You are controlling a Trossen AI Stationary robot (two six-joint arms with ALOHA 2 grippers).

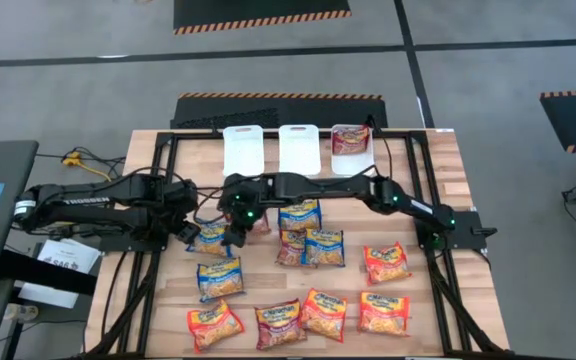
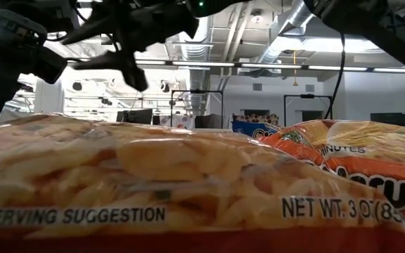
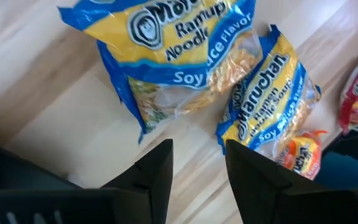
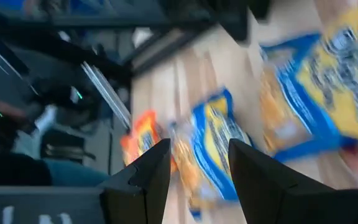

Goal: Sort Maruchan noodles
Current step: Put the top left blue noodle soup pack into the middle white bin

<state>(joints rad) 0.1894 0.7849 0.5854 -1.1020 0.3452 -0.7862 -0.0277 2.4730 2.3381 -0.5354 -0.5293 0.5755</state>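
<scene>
Flat plastic Maruchan noodle packets (image 1: 303, 315) in orange, blue and dark red lie scattered on the wooden bench (image 1: 448, 180); one dark red packet (image 1: 350, 139) sits in a white rectangular bin (image 1: 352, 165). The left pincer (image 3: 197, 171) and the right pincer (image 4: 199, 171), both spread and empty, hover over blue packets (image 3: 267, 93).

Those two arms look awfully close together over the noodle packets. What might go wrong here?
Two risks stand out. The left tool and right tool hover side by side over the same blue packets, so the arms might bump. Those blue packets lie crowded, with an orange packet touching one, so a grab might catch two at once or shove a neighbour aside. Only the right-hand bin holds a packet; much sorting remains.
</scene>
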